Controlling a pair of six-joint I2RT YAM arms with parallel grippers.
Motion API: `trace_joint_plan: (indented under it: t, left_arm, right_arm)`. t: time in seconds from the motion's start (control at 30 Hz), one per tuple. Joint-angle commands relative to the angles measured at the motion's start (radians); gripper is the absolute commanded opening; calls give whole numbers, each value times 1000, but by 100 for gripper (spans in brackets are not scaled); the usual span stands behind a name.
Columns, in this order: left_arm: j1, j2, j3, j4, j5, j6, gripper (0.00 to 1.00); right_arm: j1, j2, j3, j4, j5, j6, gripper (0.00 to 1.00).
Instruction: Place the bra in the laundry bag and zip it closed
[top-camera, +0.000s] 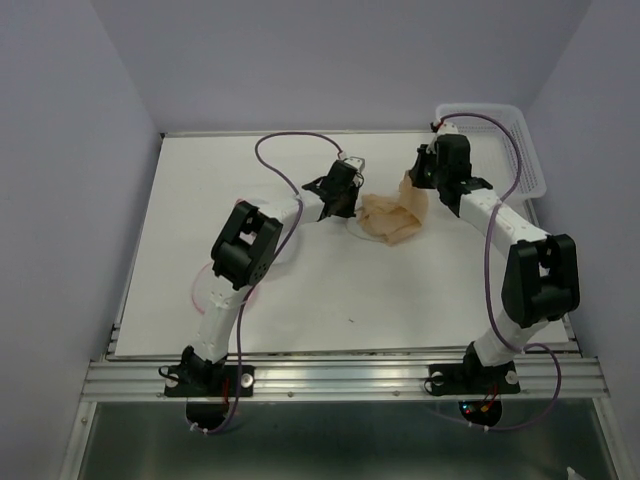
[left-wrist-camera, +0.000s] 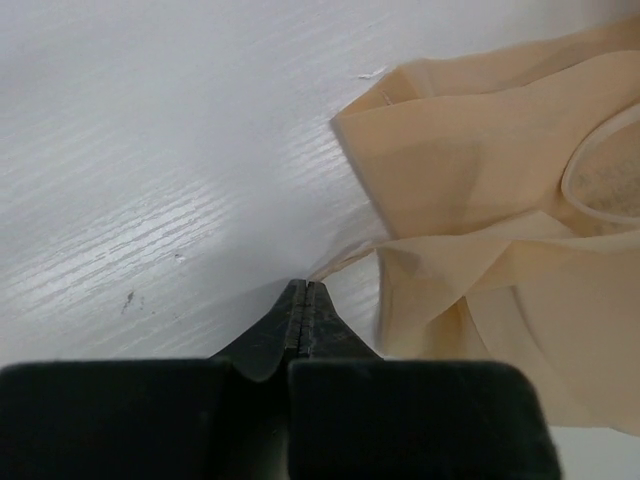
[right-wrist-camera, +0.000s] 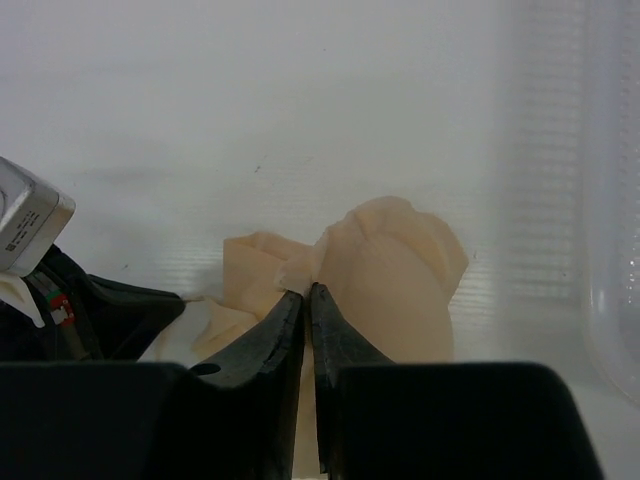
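White table (top-camera: 200, 170): left hand (left-wrist-camera: 305, 292) pinches bra (left-wrist-camera: 480, 190) edge; right hand (right-wrist-camera: 307, 293) pinches raised bra fold.

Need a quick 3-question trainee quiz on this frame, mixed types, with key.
1. True or false: the bra already lies inside the laundry bag.
2. The right gripper is: A open; B shut on the bra; C shut on nothing.
3. Fill in: the white basket stands at the table's far ___ corner.
Key: 1 false, the bra is out on the table, apart from the bag. 2 B. 3 right.
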Motion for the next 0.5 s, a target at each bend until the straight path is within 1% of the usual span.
trace_joint_plan:
  t: [0.0, 0.1, 0.17, 0.23, 0.27, 0.33, 0.37, 0.4, 0.43, 0.47]
  left_arm:
    - [5, -60, -48, -1, -131, -52, 0]
    - [3, -102, -100, -1, -221, -95, 0]
    - [5, -143, -120, -5, -256, -118, 0]
    - [5, -180, -146, -2, -276, -134, 0]
    - [5, -192, -161, 5, -276, -135, 0]
    - [6, -214, -169, 12, -262, -128, 0]
    - [5, -220, -174, 16, -255, -128, 0]
    - [5, -223, -183, 27, -233, -124, 0]
    - [3, -223, -184, 30, -229, -124, 0]
    - [5, -220, -183, 30, -224, -127, 0]
  right_arm:
    - [-30, -72, -33, 50, 64, 23, 13]
    - [-58, -100, -69, 50, 67, 32, 14]
    - [-70, -124, -93, 50, 66, 43, 14]
    - [-81, -140, -131, 50, 72, 55, 8]
    - [-93, -158, -147, 51, 66, 63, 1]
    - [-104, -172, -185, 79, 64, 77, 1]
    - [-104, -175, -190, 89, 35, 48, 2]
    - [-104, -169, -191, 106, -29, 22, 7]
    - [-104, -157, -181, 108, -127, -28, 8]
    - [-86, -146, -170, 103, -158, -49, 8]
